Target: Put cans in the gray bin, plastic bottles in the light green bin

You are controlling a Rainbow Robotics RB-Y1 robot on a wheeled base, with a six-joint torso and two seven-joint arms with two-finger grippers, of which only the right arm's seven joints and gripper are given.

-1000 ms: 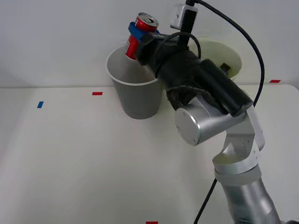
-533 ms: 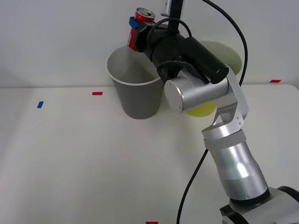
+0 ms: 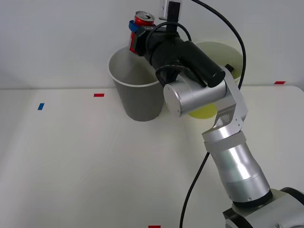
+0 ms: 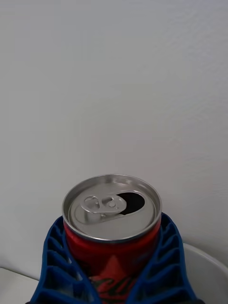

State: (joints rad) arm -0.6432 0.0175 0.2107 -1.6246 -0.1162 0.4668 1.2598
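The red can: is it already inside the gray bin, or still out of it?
Still out. The red can is clamped upright in the right hand, raised above the gray bin's white rim; its opened silver top faces up.

**White table, two bins at the back**

A white table is filling the front view and is meeting a pale wall along its far edge. The gray bin is standing upright at about 12 o'clock, near that edge. The green bin is standing just beside it, toward 1 o'clock. Small tape marks are lying flat on the top: a blue mark at 10 o'clock and a red mark at 11 o'clock.
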